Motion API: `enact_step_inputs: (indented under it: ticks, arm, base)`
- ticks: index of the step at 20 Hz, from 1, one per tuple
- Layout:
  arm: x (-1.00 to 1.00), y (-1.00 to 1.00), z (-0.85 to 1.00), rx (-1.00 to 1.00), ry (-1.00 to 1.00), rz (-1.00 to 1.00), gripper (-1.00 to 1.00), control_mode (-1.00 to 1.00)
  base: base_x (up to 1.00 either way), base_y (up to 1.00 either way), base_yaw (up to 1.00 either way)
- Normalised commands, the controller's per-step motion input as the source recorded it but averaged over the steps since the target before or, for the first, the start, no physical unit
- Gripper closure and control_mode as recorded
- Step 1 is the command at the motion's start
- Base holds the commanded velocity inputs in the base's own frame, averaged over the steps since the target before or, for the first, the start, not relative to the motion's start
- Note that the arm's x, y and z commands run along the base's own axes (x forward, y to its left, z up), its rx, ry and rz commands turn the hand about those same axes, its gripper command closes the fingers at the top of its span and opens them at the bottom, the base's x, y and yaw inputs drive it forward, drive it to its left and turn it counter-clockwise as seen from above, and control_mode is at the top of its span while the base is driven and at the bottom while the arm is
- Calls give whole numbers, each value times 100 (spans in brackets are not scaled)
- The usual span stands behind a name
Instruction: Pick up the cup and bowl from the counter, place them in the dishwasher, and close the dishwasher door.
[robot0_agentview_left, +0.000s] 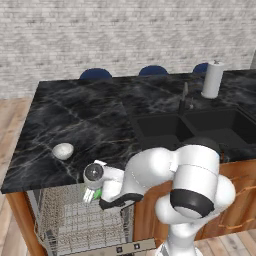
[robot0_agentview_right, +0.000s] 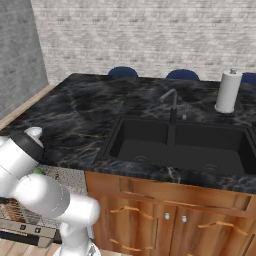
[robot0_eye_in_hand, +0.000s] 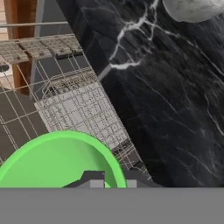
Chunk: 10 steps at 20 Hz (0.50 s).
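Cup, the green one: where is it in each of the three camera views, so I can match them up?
Left base view: cup, a green sliver lower left of centre, below the counter edge.
Right base view: a green speck at far left, beside the arm.
Hand view: large green rim, bottom left.
Shared landmark: the black counter.

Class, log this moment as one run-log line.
gripper: shut on cup | cup: over dishwasher rack | bowl: on counter | door: open

Two rear views, shared counter (robot0_agentview_left: 75, 120)
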Motion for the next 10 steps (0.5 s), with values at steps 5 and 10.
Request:
enact_step_inputs:
  ticks: [5,10]
  arm:
    - [0,49,-36,-17,0,0,100,-100]
    - [1,35,-34,-14,0,0,100,-100]
  base:
    - [0,0,0]
    - [0,0,0]
